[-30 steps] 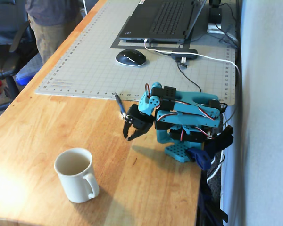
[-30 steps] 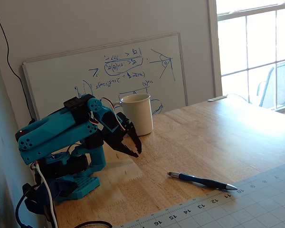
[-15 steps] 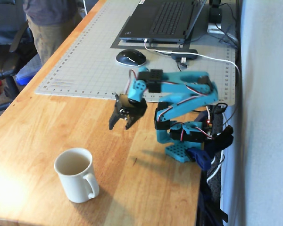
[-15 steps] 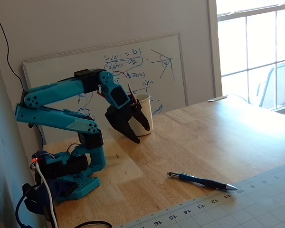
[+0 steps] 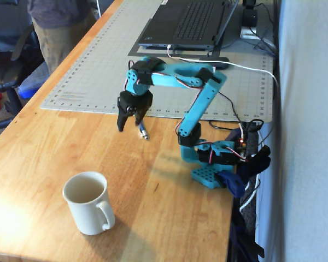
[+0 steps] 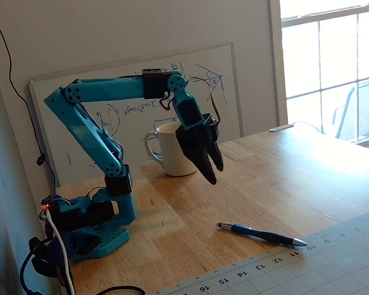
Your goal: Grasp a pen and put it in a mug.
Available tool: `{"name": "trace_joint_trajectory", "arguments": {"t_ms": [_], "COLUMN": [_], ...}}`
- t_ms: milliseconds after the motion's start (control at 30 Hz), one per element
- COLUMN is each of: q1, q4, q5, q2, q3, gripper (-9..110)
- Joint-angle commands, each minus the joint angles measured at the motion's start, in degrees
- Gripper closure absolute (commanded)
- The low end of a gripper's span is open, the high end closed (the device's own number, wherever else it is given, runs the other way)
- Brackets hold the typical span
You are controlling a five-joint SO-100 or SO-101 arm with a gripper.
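Observation:
The dark pen (image 6: 261, 234) lies flat on the wooden table, its far end on the edge of the cutting mat. In a fixed view only its lower end (image 5: 144, 131) shows, just right of the fingers. My gripper (image 5: 129, 123) points down and hovers above the table, a little to the mug side of the pen, touching nothing. Its jaws look slightly open and empty. It also shows in a fixed view (image 6: 216, 174). The cream-white mug (image 5: 87, 203) stands upright near the table's front edge; in a fixed view it stands behind the gripper (image 6: 170, 153).
A grey cutting mat (image 5: 93, 76) covers the far table, with a laptop (image 5: 188, 24) on it. The arm's blue base (image 5: 210, 164) is clamped at the right table edge with cables. A whiteboard (image 6: 129, 104) leans on the wall. A person (image 5: 57, 27) stands at top left.

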Motion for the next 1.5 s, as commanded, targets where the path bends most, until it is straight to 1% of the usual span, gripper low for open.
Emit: {"name": "trace_joint_trajectory", "arguments": {"t_ms": [0,100,233,333,600,767,1333,1400,1467], "q1": [7.0,13.1,19.7,21.4,21.5,21.5,21.2,21.2,21.0], "q4": [-0.5,-0.5,-0.6,-2.5,-14.8,-20.0,-20.7,-20.5,-20.5], "q5": [-9.4,-13.9,-14.9,-14.9,-14.2,-14.2,-15.0,-15.0,-14.7], "q2": [-3.7,-7.0,-11.7,-16.3,-25.8,-29.6,-30.8,-30.8,-30.8], "q3": [-9.3,-11.6,-13.4,-14.6,-15.7,-14.9,-14.8,-14.8,-14.8], "gripper": [80,80,80,80,80,80,81,83,88]}}
